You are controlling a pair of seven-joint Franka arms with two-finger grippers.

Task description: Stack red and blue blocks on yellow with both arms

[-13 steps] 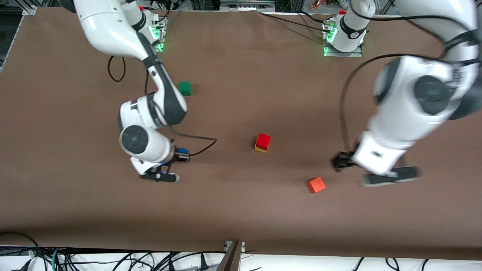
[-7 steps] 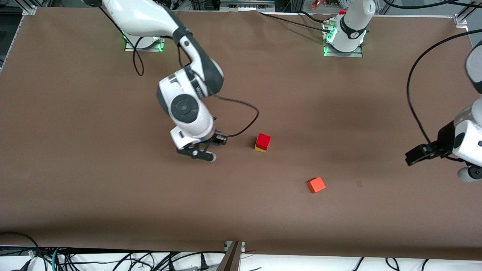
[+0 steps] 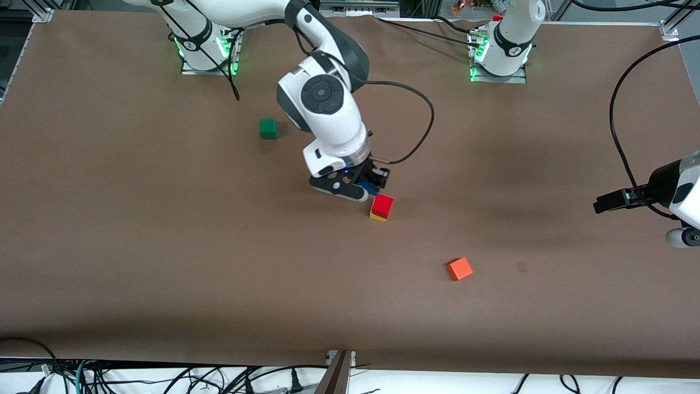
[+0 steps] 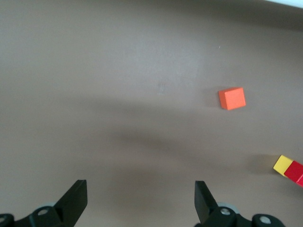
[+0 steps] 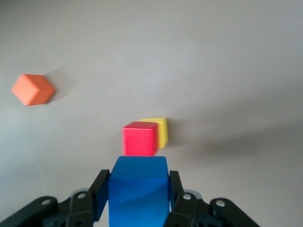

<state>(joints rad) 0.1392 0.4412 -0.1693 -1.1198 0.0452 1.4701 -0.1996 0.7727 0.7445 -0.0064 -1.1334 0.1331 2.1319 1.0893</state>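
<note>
Front view: the small matte deep red cube [image 3: 382, 205] sits squarely on the small matte yellow cube [image 3: 377, 217] mid-table, edges aligned. The right gripper [image 3: 365, 187] hangs just above them.

Right wrist view: it clamps the bright blue matte cube [image 5: 138, 191].

Left wrist view: the left gripper [image 4: 140, 203] gapes wide, holding nothing, over bare table well away from the orange cube [image 4: 232, 98].

A robotics lab, plainly: two white arms [image 3: 328, 104] bolted on metal plates with green lights [image 3: 208, 52], a brown-covered tabletop [image 3: 164, 273], aluminium framing [image 3: 41, 13] at its corners, and loose cables [image 3: 164, 377] tangled along the edge.
</note>
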